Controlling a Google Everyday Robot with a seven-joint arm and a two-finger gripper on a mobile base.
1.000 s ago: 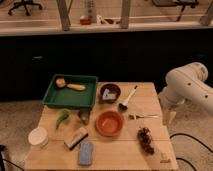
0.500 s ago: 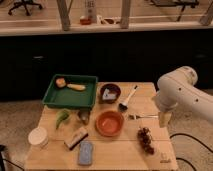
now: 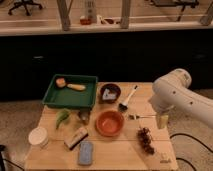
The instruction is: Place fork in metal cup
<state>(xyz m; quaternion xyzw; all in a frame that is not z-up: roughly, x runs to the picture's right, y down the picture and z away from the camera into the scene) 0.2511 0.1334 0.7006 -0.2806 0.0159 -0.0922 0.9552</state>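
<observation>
The thin silver fork (image 3: 140,117) lies flat on the wooden table (image 3: 55,150), just right of the orange bowl (image 3: 110,123). The small grey metal cup (image 3: 84,116) stands left of the orange bowl, beside a green object (image 3: 63,117). My white arm (image 3: 175,95) reaches in from the right. Its gripper (image 3: 161,121) points down over the table's right edge, just right of the fork's handle end and a little above it. Nothing shows in the gripper.
A green tray (image 3: 70,98) with a yellow item is at the back left. A dark brown bowl (image 3: 110,93) and a white-handled brush (image 3: 129,96) lie behind the orange bowl. A white tub (image 3: 37,136), a block (image 3: 75,137), a blue sponge (image 3: 86,152) and dark grapes (image 3: 146,139) sit in front.
My arm has swung left from the table's right side, bringing the gripper closer to the fork. The things on the table have not moved.
</observation>
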